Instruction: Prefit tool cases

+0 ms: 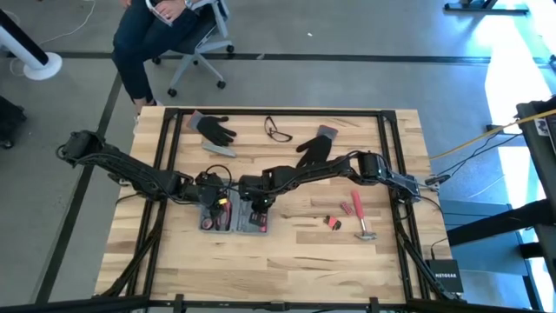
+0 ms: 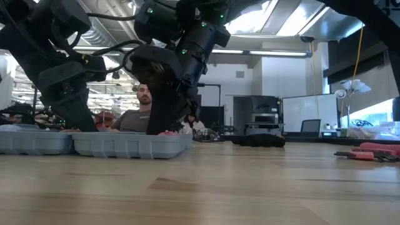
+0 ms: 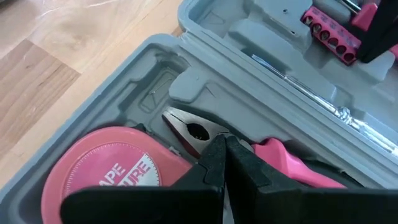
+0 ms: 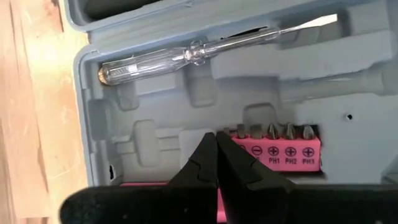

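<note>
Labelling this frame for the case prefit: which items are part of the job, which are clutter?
Job:
- tool case, open
- pliers, tape measure, screwdriver, bit holder in its recesses
- hammer, loose on the table
- left hand and right hand, both shut over the case

Lying about:
- two gloves
- glasses

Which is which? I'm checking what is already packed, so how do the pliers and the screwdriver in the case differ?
The pliers have pink handles and bare metal tips; the screwdriver has a clear handle and a thin metal shaft. The pliers lie beside the pink tape measure in one half of the case; the screwdriver lies above the pink bit holder in the other half. The left gripper hovers at the pliers, the right gripper at the bit holder, not the screwdriver. Both tools lie in moulded recesses.
</note>
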{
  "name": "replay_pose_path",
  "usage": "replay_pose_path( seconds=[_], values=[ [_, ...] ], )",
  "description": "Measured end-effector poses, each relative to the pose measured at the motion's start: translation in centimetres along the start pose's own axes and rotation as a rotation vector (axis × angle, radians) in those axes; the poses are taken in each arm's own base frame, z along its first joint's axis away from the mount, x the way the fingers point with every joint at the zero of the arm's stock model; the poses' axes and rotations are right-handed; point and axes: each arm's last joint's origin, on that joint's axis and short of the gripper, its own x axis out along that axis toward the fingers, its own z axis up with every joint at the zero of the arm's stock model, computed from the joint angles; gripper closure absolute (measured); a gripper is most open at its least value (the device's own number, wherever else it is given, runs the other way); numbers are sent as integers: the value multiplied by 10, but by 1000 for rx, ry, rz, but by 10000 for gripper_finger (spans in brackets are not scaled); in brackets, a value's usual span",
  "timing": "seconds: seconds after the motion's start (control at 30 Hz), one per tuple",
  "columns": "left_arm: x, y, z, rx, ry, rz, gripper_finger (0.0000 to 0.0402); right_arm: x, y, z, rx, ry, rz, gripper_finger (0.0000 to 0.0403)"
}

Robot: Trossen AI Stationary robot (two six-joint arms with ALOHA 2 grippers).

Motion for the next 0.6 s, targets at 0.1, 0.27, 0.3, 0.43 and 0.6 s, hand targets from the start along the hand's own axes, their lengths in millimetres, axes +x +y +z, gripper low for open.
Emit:
replay_pose_path(
  seconds=[0.1,0.27,0.3,0.43,0.6],
  values=[
    [0,0,0,1,-4,2,401,-10,0,1,-22,-14,-20,403],
    [0,0,0,22,-9,7,401,-28,-13,11,-12,-62,-42,403],
    [0,0,0,22,-10,8,401,-29,-17,12,-2,-59,-41,403],
    [0,0,0,19,-11,10,401,-29,-27,15,12,-78,-47,403],
    [0,0,0,15,-14,14,401,-28,-28,16,10,-83,-49,403]
  ],
)
